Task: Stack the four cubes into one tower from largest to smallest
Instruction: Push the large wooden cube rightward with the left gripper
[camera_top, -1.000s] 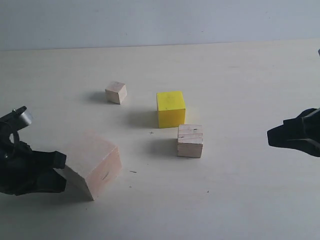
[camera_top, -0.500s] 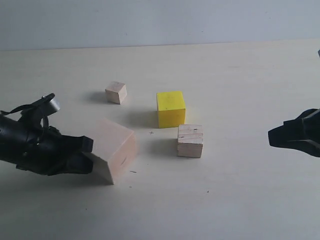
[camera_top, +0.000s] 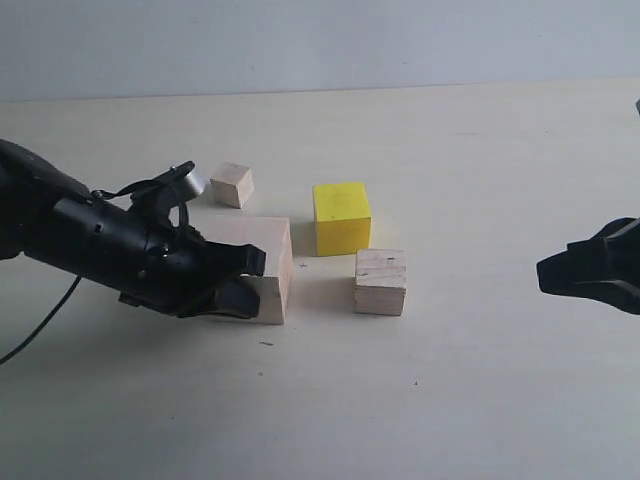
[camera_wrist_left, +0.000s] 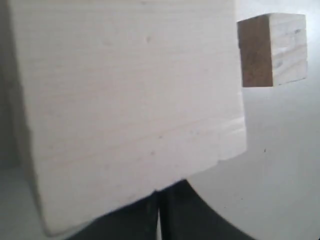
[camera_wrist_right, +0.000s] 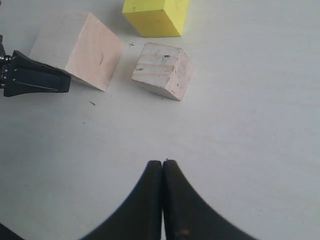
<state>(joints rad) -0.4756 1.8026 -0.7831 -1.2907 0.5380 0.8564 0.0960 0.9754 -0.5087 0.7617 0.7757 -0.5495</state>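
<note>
The large wooden cube (camera_top: 262, 243) is set flat on the tabletop (camera_top: 450, 400) just beside the yellow cube (camera_top: 341, 217). It is butted by the left hand (camera_top: 250, 275), fingers pressed together, probably to position it as the tower base. The speckled medium cube (camera_top: 381, 281) is near the yellow cube and the small cube (camera_top: 232, 184) farther off. The right hand (camera_wrist_right: 163, 167), pressed together and empty, is held well apart.

exterior: raised, wide | left wrist: close on large cube (camera_wrist_left: 125, 110), perhaps level | right wrist: downward, shares large cube

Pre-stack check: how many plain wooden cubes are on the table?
3. The large pale wood cube is by the left gripper; the medium speckled wood cube is right of it; the small wood cube farthest back. None seems hidden.
</note>
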